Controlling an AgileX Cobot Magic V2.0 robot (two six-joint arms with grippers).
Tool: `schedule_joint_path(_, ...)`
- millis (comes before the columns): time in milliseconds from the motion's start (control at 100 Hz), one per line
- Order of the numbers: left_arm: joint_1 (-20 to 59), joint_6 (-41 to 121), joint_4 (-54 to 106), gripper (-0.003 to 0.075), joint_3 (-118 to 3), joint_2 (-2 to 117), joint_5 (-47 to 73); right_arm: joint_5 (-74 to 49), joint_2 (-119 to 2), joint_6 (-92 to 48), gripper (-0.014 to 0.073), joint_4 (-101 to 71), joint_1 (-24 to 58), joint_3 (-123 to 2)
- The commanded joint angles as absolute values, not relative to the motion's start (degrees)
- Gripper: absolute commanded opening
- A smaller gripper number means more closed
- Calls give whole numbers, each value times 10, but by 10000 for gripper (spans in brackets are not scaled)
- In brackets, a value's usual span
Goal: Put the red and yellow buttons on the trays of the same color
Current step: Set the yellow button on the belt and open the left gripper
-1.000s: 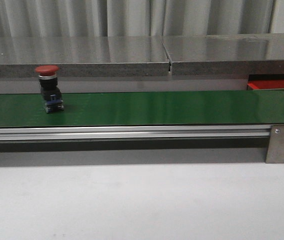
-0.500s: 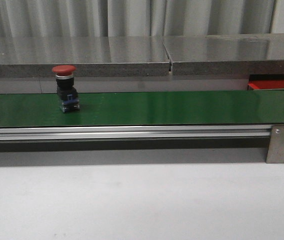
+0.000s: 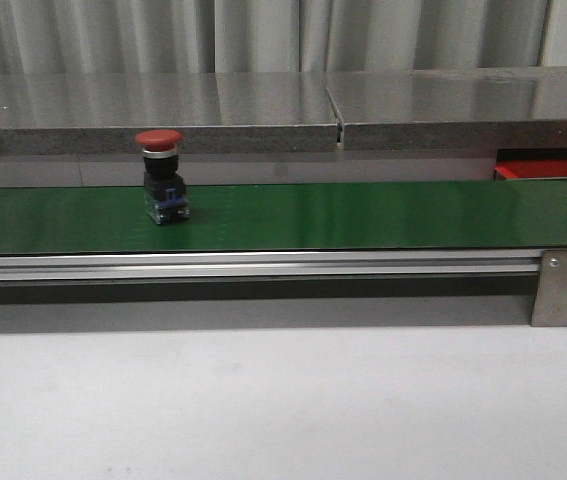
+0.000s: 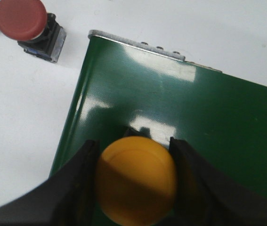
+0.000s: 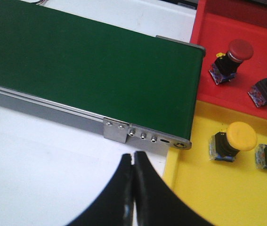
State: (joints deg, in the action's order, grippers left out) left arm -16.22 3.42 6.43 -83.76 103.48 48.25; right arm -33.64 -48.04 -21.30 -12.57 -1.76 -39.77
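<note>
On glossy green belt (image 3: pixel 363 215), domed red button (image 3: pixel 160 176), left fingers (image 4: pixel 79 183) clamping smooth yellow button (image 4: pixel 136 179), right fingers (image 5: pixel 145 188) closed, empty.

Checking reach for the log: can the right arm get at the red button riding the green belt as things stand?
Probably not yet: the red button stands far from the belt end where the right hand waits shut. Nothing blocks that end.

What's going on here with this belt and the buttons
A sorting job is under way. A red button stands upright on the green belt. The left gripper is shut on a yellow button over one end of the belt. The right gripper hangs shut and empty near the red tray and yellow tray, both already holding matching buttons.
</note>
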Motion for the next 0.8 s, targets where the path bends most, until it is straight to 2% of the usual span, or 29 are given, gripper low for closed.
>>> schedule_joint_path(0,-158,37,71,-19,-850,1006,452,-303,-476,-216,-68,-131,-17,-413)
schedule_joint_path(110,-157,38,77,-15,-850,1009,454,-303,-476,-216,-68,-131,-17,-413)
schedule_joint_path(180,-156,59,90,31,-850,1009,454,-303,-476,-216,-68,-131,-17,-413)
schedule_joint_path(250,-156,70,111,134,-850,1009,453,-303,-476,-216,-68,-131,-17,-413)
schedule_joint_path(420,-154,73,121,475,-850,1009,456,-303,-476,-216,-68,-131,-17,-413)
schedule_joint_path(490,-154,73,121,565,-850,1009,458,-303,-476,-216,-68,-131,-17,-413)
schedule_joint_path(560,-154,73,121,596,-850,1009,458,-303,-476,-216,-68,-131,-17,-413)
schedule_joint_path(790,-139,78,122,596,-858,1000,451,-303,-476,-216,-68,-131,-17,-413)
